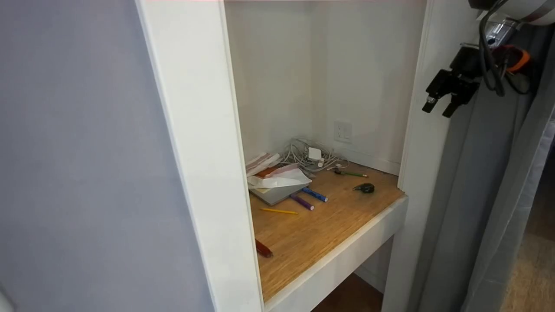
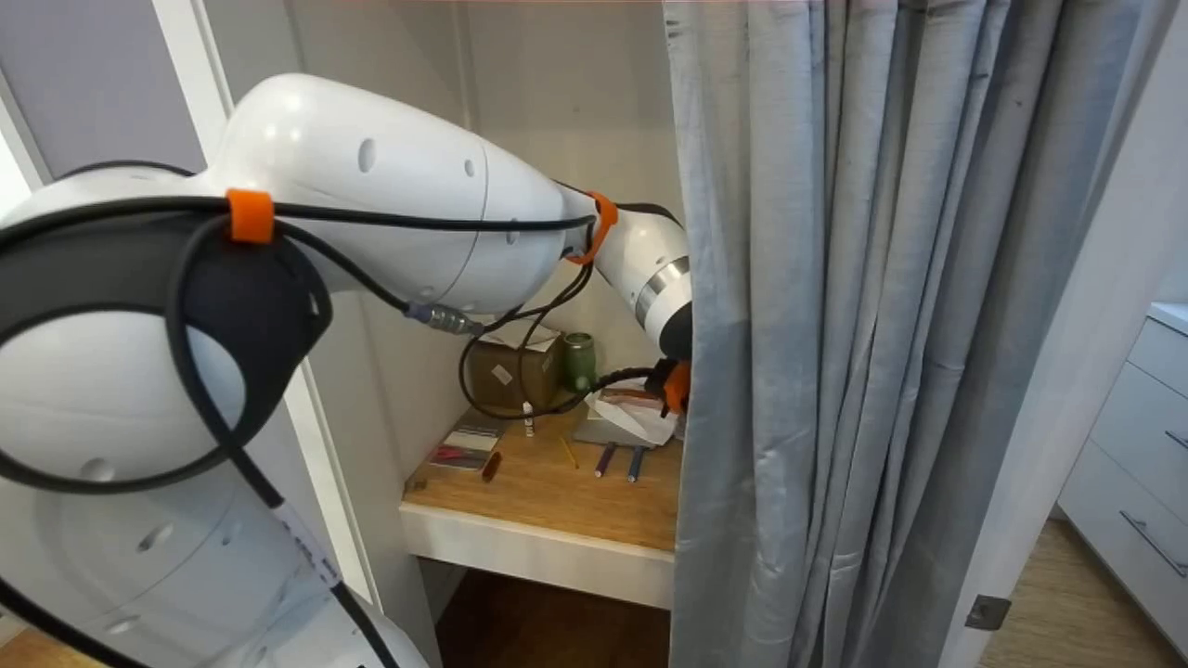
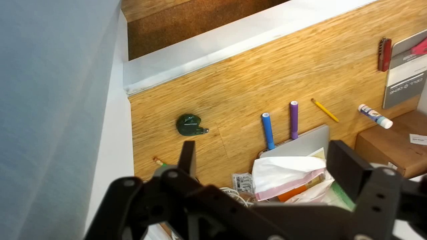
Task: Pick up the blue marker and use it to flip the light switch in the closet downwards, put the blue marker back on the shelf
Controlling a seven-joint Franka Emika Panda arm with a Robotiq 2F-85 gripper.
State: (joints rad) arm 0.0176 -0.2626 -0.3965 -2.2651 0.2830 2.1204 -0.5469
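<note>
You are hovering the gripper [image 1: 438,110] above the level of the desk [image 1: 321,234], its jaws standing wide apart and holding nothing; in an exterior view the gray curtain [image 2: 835,297] is hiding them. The blue marker [image 3: 268,131] is lying on the desk, its white end pointing toward the front edge, its other end overlapping the edge of the gray slab [image 3: 315,139] in your wrist view. The purple marker [image 3: 294,120] is lying just beside it, nearly parallel, with the yellow pencil [image 3: 325,110] resting past that. The light switch [image 1: 343,131] is sitting on a wall of the closet [image 1: 368,65], above the tangled white cables [image 1: 301,160].
</note>
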